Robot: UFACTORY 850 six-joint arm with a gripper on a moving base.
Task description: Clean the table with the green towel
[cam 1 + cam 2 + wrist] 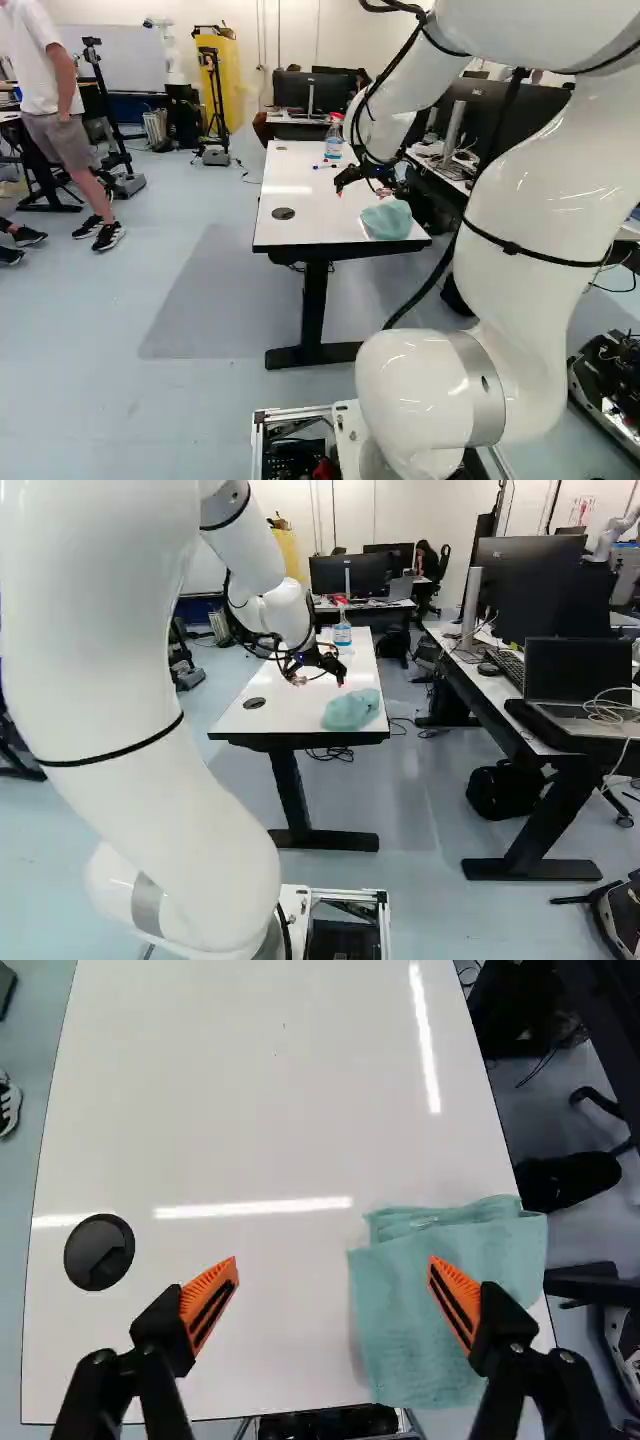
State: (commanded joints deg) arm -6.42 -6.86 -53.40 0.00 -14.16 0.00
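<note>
The gripper (333, 1260) holds its two fingers spread with nothing pinched, one of them over the towel. The green towel (400, 1320) lies loosely folded at the near right corner of the table (250, 1120). Treat it as light, limp and crush-proof, its layers liable to slip. Centre above it, descend, then pinch all layers mid-fold.

Lab | robot arm (525, 190) | another robot (173, 62) (white, farther back) | monitors (347, 575) | laptop (578, 672) | desk (492, 686)
</note>
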